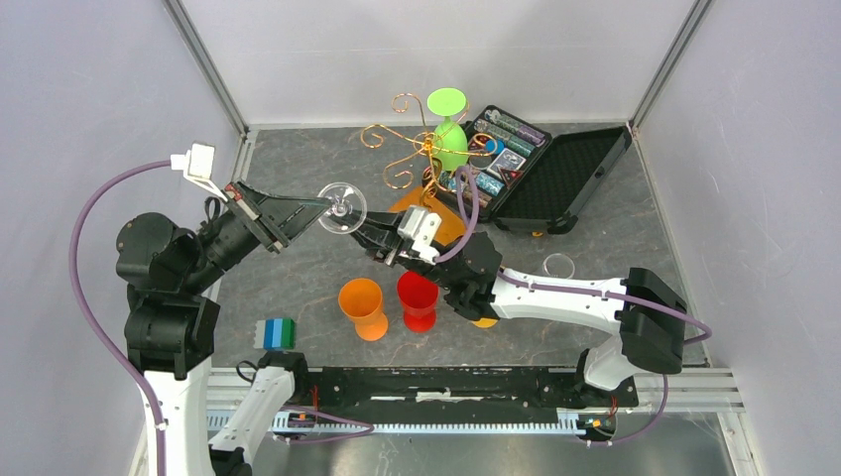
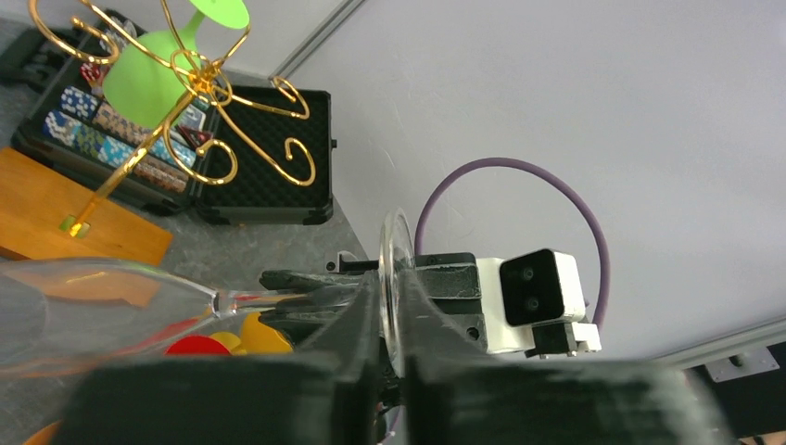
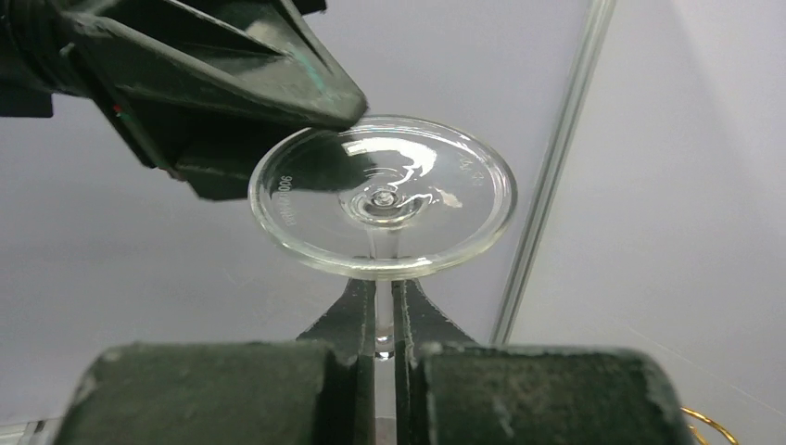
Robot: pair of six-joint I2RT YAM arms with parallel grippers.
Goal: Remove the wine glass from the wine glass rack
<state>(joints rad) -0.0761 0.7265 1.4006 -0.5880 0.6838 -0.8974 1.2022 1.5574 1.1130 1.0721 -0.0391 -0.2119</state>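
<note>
Between matte fingers (image 3: 357, 320), perhaps glass stem (image 3: 384, 306)

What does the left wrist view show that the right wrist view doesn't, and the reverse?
Left wrist only: most of the wine glass rack, with a green glass on it, the black case, the bowl of the clear wine glass. Right wrist only: the foot's round face with its moulded lettering. Both: the foot, the left pincer at its rim, the right pincer shut on the stem.
</note>
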